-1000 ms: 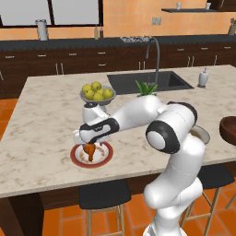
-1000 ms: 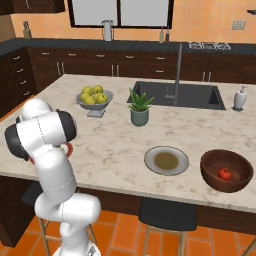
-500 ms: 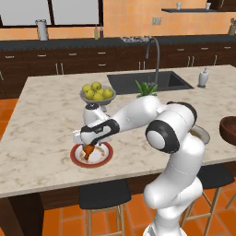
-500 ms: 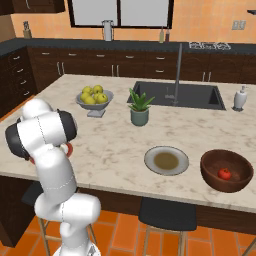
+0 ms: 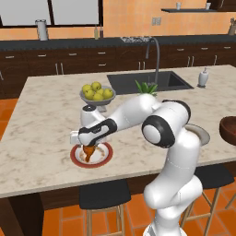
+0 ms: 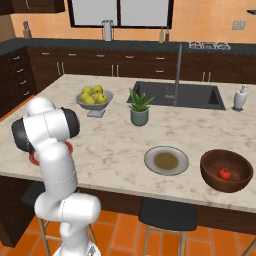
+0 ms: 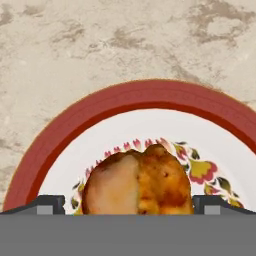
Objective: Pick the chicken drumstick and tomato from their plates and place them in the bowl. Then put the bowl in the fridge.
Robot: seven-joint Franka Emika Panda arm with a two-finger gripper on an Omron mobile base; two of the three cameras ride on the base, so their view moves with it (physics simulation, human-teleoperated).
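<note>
— Where's your chicken drumstick (image 7: 137, 181)?

— You have it right between the claw's (image 7: 129, 204) spread fingertips, golden-orange with a paler patch on one side, lying on the red-rimmed plate (image 7: 150, 97) directly under the claw. That plate is white inside, with a small floral ring.

— And your tomato (image 6: 224, 173)?

— Small, round, bright red, lying inside the dark brown wooden bowl (image 6: 210, 176), well away from the claw at the far end of the counter.

— The other plate (image 6: 179, 160)?

— Grey rim, brownish centre, flat on the counter just beside that bowl, between it and the claw.
</note>
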